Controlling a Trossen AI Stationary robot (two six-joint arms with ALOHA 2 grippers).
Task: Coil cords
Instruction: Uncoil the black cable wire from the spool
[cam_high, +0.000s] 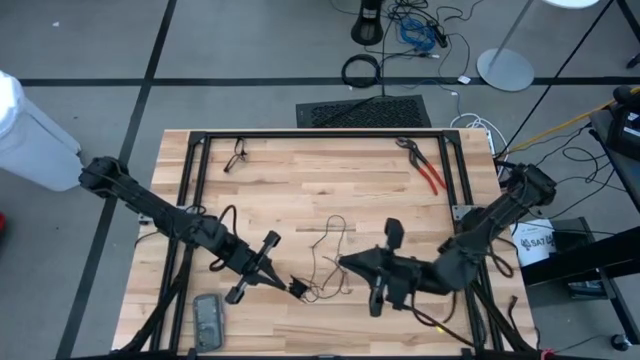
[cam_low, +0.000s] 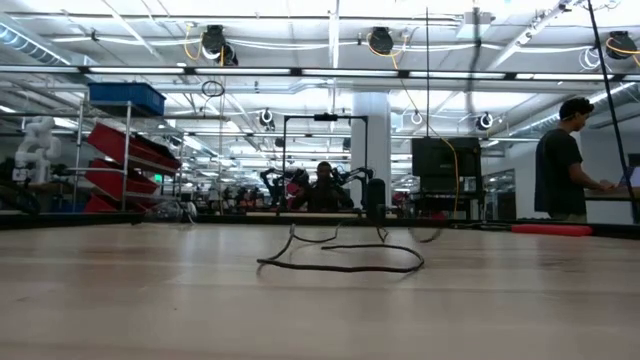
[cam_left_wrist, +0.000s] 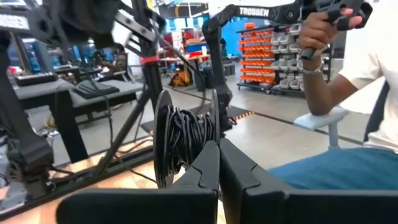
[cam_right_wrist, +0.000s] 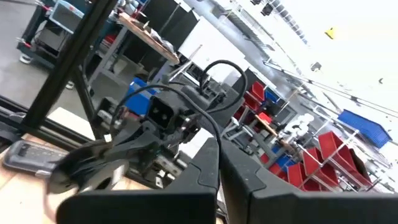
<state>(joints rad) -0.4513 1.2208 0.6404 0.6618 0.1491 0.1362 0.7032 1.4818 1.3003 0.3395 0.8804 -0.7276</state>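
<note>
The thin black cord (cam_high: 330, 262) lies in loose loops on the wooden table between my two grippers; in the low view the cord (cam_low: 340, 266) rests on the table as a flat loop with two strands rising from it. My left gripper (cam_high: 297, 287) is shut, with a small black reel (cam_left_wrist: 183, 140) wound with cord at its fingertips. My right gripper (cam_high: 343, 262) is shut beside the loops, raised above the table, and one strand runs up to its tip. In the right wrist view my right gripper (cam_right_wrist: 217, 149) has a strand of the cord between its fingers. My left gripper has the cord-wound reel at its fingertips (cam_left_wrist: 208, 165), which meet the edge of one of the reel's two round flanges. The fingers come at it level, from the table's left. The fingers hide the exact hold. My right gripper touches the cord.
Red-handled pliers (cam_high: 428, 168) lie at the far right of the table. A grey flat device (cam_high: 208, 318) lies near the front left, and a small black item (cam_high: 237, 157) at the far left. A black metal frame (cam_high: 320, 133) borders the table. A person (cam_left_wrist: 348, 93) stands beyond the table.
</note>
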